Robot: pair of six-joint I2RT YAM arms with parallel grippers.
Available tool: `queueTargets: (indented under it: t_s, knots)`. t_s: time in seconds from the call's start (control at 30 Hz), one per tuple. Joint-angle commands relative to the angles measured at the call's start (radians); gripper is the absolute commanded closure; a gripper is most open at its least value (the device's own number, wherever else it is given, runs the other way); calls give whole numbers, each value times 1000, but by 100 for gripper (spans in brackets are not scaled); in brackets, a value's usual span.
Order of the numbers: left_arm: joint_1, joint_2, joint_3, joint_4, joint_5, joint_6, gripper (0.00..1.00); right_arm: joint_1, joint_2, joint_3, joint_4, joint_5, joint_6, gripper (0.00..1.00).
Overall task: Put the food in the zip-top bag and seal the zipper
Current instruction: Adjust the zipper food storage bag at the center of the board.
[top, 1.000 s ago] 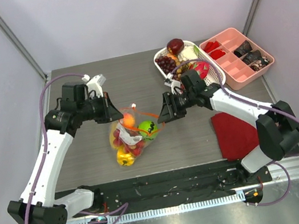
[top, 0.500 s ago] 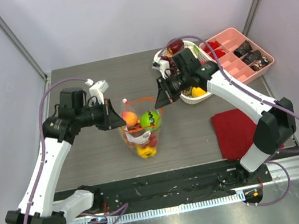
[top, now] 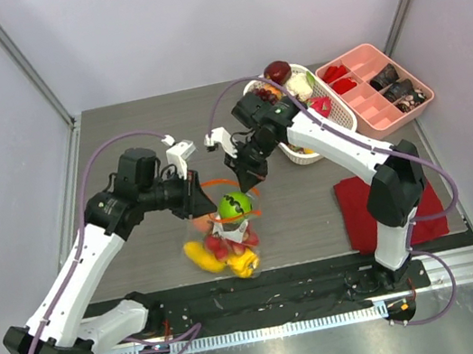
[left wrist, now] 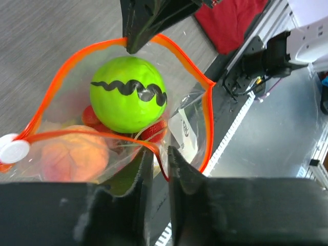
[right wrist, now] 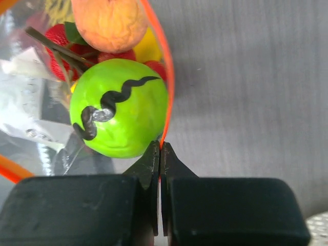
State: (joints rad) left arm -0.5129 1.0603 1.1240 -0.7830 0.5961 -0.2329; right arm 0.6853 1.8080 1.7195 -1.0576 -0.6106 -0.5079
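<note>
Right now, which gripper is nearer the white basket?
Right. The right gripper, shut on the zipper, sits just left of the white basket in the top view; the left gripper is beyond the zip-top bag, farther off.

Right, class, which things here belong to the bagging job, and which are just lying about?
Job: zip-top bag, zipper, food inside, left gripper opening at the bag's mouth and right gripper holding it.
Lying about: white basket, pink tray, red cloth.
</note>
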Motion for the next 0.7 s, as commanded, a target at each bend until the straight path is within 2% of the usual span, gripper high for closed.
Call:
queueTargets:
  t_s: [0.0,0.03,0.07,0.17,0.2,0.3,0.4,0.43,0.5,0.6,0.63,0.67]
  knots:
    - [11,-43,48,41,-7,85,68,-7,-29,100,30,26,-161,99]
    - [20,-57,56,25,-4,105,59,-6,-36,107,31,20,-175,99]
    - [39,-107,54,21,-2,121,37,-4,-41,111,31,9,-196,99]
    - [144,-234,24,40,-5,196,10,13,-62,114,27,21,-288,99]
    - [209,-262,11,48,4,228,8,25,-67,111,22,25,-308,99]
    - [308,-286,-3,1,56,338,4,40,-76,104,21,41,-368,99]
    - [462,-283,-32,-85,246,447,4,52,-90,88,22,52,-426,99]
    - [546,-283,-67,-84,314,476,6,56,-98,81,34,54,-441,99]
    - [614,-258,-102,-78,390,506,8,59,-127,56,59,61,-480,99]
    - [770,-165,-125,-169,643,650,13,65,-157,38,88,64,-537,99]
    - [830,-142,-124,-218,754,811,18,66,-159,38,90,64,-547,99]
    - [852,-116,-118,-357,798,913,20,69,-160,35,91,66,-564,99]
